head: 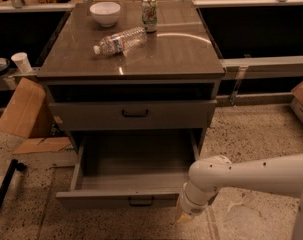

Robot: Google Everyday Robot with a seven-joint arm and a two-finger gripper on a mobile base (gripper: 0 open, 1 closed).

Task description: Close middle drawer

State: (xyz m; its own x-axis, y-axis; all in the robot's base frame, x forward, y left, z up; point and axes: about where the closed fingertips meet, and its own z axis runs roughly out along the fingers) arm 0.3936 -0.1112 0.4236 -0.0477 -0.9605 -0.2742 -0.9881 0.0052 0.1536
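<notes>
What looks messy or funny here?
The water bottle lies tipped on its side on the cabinet top, while the can and the bowl stand upright. The middle drawer is pulled far out. The gripper is by its front right corner.

Cabinet top carries bowl, can, toppled bottle; claw hangs low over floor.
</notes>
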